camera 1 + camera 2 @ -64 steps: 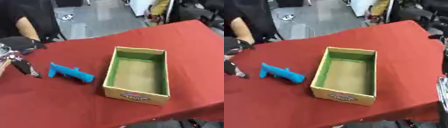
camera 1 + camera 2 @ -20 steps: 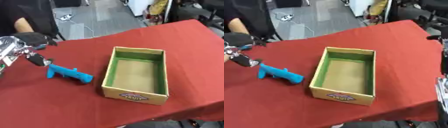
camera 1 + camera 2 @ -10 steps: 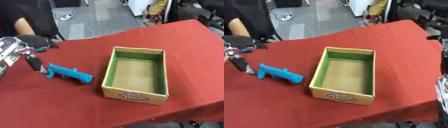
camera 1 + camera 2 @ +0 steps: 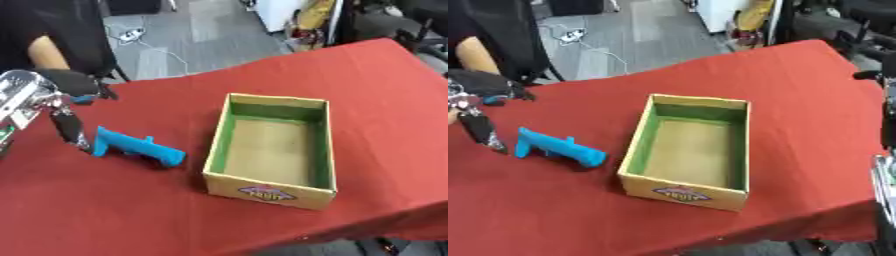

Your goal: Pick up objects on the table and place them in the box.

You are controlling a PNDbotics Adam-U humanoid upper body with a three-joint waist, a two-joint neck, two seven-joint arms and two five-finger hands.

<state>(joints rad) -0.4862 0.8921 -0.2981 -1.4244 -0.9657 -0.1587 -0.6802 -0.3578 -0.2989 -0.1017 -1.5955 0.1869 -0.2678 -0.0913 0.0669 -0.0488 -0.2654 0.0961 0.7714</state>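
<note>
Left eye view shows the robot's left hand [image 4: 54, 107] coming in from the left edge, silver at the wrist and dark at the fingers. Its fingers [image 4: 70, 131] are spread wide open, the upper ones pointing right and the lower one slanting down toward the table, its tip appearing just beside the near end of the blue object [image 4: 136, 148]. The hand holds nothing; the fingertips are still well above the table and do not touch the blue object. The right hand [image 4: 884, 182] shows only as a dark and silver strip at the right edge of the right eye view, and the state of its fingers cannot be made out.

Near the middle of the table stands the box [image 4: 317, 192], an open cardboard carton with a rectangular mouth. Its outer walls are yellowish tan, the inner walls are green, and the floor is plain brown board. A small coloured label sits on the front wall. Nothing lies inside it.

Left of the box, apart from it, the blue object rests on the table. It looks like smooth plastic, a long rounded body with a short stub sticking out near the end closest to the left hand; the other end points toward the box.

A red cloth [image 4: 367, 85] with a soft matte surface covers the table.
</note>
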